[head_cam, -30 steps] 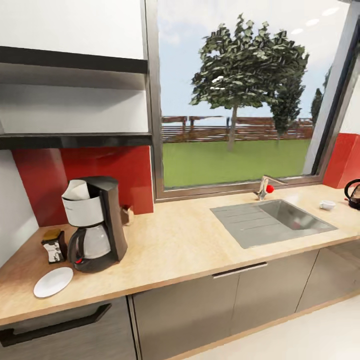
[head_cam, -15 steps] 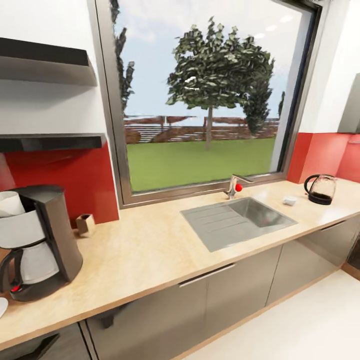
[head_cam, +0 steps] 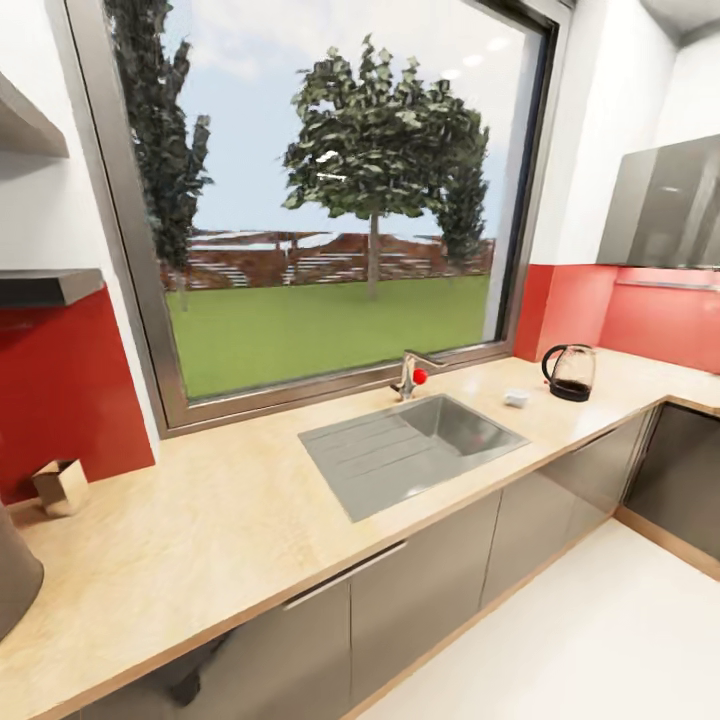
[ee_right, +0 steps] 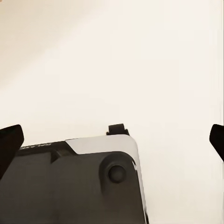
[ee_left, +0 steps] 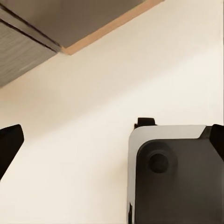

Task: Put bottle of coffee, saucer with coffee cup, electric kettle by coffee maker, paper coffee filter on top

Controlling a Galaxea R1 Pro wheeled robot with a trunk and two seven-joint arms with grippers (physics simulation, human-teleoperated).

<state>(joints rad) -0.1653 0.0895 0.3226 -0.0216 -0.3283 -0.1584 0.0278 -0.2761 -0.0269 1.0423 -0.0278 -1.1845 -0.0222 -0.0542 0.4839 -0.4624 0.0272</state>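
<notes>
Long light-wood kitchen countertop (head_cam: 230, 520) running along under the big window (head_cam: 320, 200), grey cabinet fronts (head_cam: 420, 580) below it. Inset steel sink (head_cam: 410, 450) roughly mid-counter, tap with a red knob (head_cam: 412, 375) at its back edge by the window sill.

Electric kettle (head_cam: 571, 372) way down at the far right end of the counter, upright, close to the red backsplash (head_cam: 640, 315) near the corner where the worktop turns. Small white thing (head_cam: 516, 397) just beside it, between kettle and sink, probably the coffee cup but too small to call for sure. Both well apart from the near left end.

At the near left edge, just a dark grey sliver of the coffee maker (head_cam: 15, 585) poking in, cut off by the frame. Little tan box-shaped holder (head_cam: 60, 485) against the backsplash at the back edge, not far from that sliver. Dark shelf (head_cam: 45, 287) above it on the wall. Grey wall cabinet (head_cam: 665, 205) up at the right over the side run of counter.

Left gripper (ee_left: 112, 140): black fingertips (ee_left: 9, 144) sitting at opposite edges of the wrist shot, so jaws spread wide, nothing between them, just pale floor and the robot's own base (ee_left: 177, 177) below. Right gripper (ee_right: 112, 140): same deal, tips (ee_right: 10, 142) far apart, jaws wide, holding nothing, over pale floor.
</notes>
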